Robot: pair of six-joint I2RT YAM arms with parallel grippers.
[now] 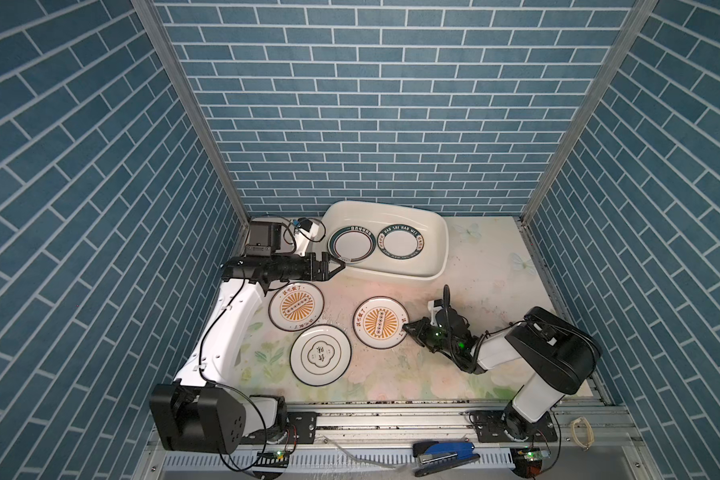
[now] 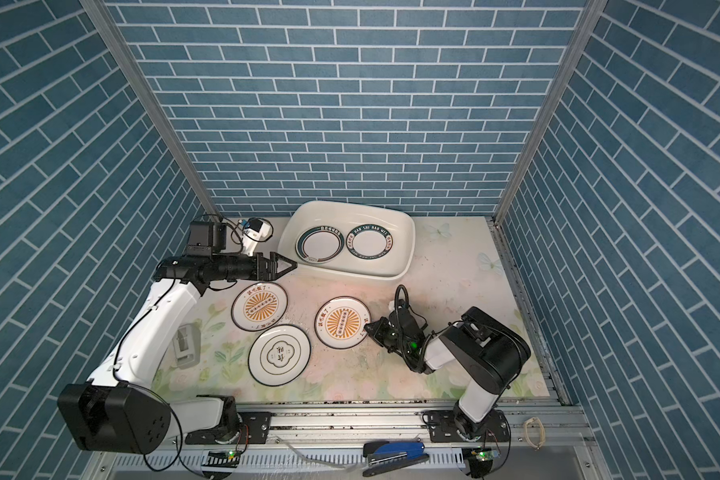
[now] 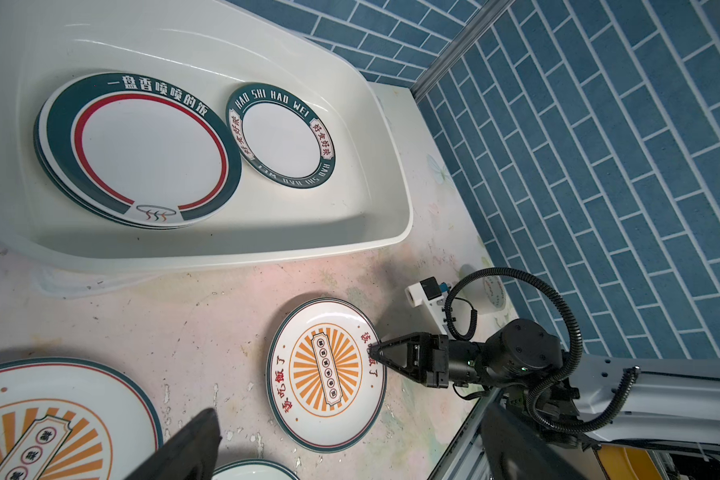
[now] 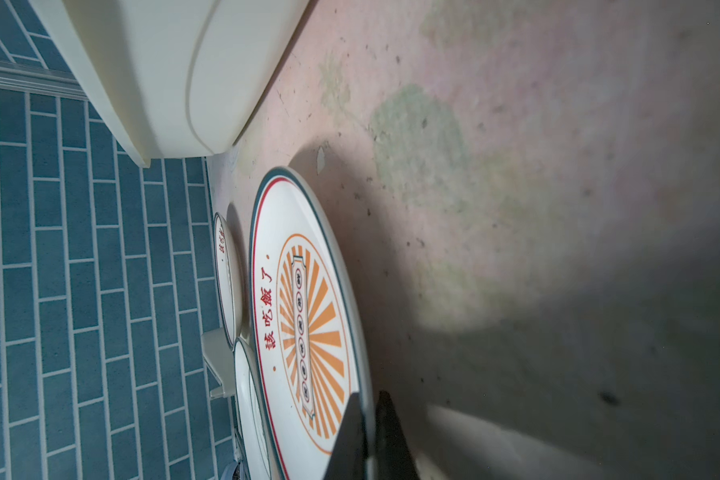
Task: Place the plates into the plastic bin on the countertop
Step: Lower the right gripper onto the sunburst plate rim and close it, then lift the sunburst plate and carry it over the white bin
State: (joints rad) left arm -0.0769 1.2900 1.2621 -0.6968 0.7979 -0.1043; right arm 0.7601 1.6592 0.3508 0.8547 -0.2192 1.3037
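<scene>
The right gripper (image 1: 404, 328) is clamped on the 3 o'clock rim of a round white plate with an orange sunburst centre (image 1: 381, 322). This plate has red characters and a thin green-and-red edge, and it rests mid-way across the pale flower-printed counter (image 1: 474, 291). The left gripper (image 1: 336, 270) hangs spread wide and empty at the 8 o'clock corner of the cream-white rounded plastic bin (image 1: 391, 276), which sits at the counter's 12 o'clock. Inside the bin, a stack of white plates with a broad dark-green band and red ring (image 1: 352, 245) lies at 9 o'clock. A white plate with a dark-green lettered band (image 1: 400, 243) lies at 3 o'clock. A second sunburst plate (image 1: 296, 306) lies at 9 o'clock of the gripped one, and a white plate with a dark clover emblem (image 1: 321, 354) lies at its 8 o'clock.
</scene>
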